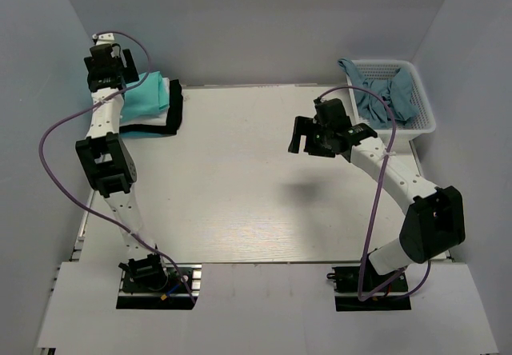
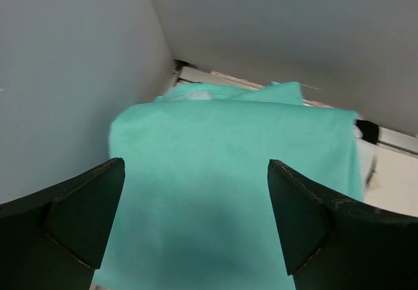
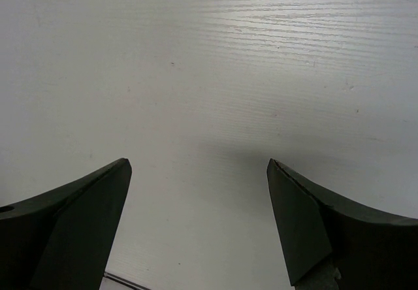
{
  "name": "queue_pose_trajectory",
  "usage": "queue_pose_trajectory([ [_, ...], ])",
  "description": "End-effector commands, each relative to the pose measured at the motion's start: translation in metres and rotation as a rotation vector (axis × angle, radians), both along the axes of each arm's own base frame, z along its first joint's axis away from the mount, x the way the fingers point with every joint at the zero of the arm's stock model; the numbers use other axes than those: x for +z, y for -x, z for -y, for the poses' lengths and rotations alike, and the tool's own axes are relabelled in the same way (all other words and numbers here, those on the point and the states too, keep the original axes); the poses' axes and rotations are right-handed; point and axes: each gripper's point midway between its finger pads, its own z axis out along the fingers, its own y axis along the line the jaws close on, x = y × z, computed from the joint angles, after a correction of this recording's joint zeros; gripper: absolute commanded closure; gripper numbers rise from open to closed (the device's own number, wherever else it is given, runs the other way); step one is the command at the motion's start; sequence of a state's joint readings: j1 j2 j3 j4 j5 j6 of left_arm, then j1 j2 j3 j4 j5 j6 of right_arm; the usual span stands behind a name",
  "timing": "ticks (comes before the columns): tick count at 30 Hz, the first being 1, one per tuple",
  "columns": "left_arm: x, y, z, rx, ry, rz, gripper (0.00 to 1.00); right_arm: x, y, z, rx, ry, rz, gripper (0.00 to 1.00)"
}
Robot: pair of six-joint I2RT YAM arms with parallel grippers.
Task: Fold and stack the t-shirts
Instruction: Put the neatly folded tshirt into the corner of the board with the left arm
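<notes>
A folded turquoise-green t-shirt [image 1: 150, 93] lies on top of a stack at the table's far left corner, with a black folded shirt [image 1: 174, 113] showing under it. My left gripper [image 1: 107, 69] hovers over that stack, open and empty. In the left wrist view the turquoise shirt [image 2: 228, 172] fills the space between the open fingers of the left gripper [image 2: 196, 172]. My right gripper [image 1: 308, 139] is open and empty above the bare table [image 3: 215, 74], right of centre; in its wrist view the right gripper [image 3: 199, 172] holds nothing. A crumpled blue-grey shirt [image 1: 390, 95] lies in the basket.
The white plastic lattice basket [image 1: 424, 119] stands at the far right corner. Grey walls close in the table on the left, back and right. A purple cable loops from each arm. A white edge and a black edge [image 2: 369, 131] of lower shirts show at the stack's right.
</notes>
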State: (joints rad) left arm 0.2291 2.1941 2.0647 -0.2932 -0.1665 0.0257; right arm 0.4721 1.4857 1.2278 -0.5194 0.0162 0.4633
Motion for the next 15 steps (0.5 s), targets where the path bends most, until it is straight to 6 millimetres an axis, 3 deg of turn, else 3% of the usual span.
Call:
queue_pose_trajectory([
  [1,0.036,0.000,0.046,-0.170,0.076,0.059,0.00,0.013,-0.004,-0.010,0.028,-0.053,0.042,0.10],
  [4,0.025,0.000,0.086,-0.330,0.131,0.033,0.00,0.007,-0.001,-0.013,0.055,-0.065,0.022,0.10],
  [6,-0.006,-0.002,0.097,-0.363,0.167,-0.032,0.00,0.004,0.001,-0.012,0.056,-0.057,0.011,0.10],
  [8,-0.015,-0.006,0.108,-0.385,0.197,-0.067,0.00,0.000,0.003,-0.010,0.062,-0.046,0.003,0.10],
  [9,-0.038,-0.009,0.113,-0.384,0.224,-0.116,0.02,-0.001,0.003,-0.007,0.057,-0.034,0.006,0.10],
  [11,-0.050,-0.002,0.129,-0.434,0.268,-0.168,0.12,-0.002,0.004,-0.007,0.059,-0.030,0.002,0.10],
  [13,-0.081,0.006,0.143,-0.471,0.346,-0.208,0.16,-0.006,0.005,-0.006,0.056,-0.027,-0.002,0.10],
  [15,-0.098,0.014,0.163,-0.493,0.373,-0.225,0.18,-0.009,0.003,-0.005,0.048,-0.027,-0.009,0.10],
])
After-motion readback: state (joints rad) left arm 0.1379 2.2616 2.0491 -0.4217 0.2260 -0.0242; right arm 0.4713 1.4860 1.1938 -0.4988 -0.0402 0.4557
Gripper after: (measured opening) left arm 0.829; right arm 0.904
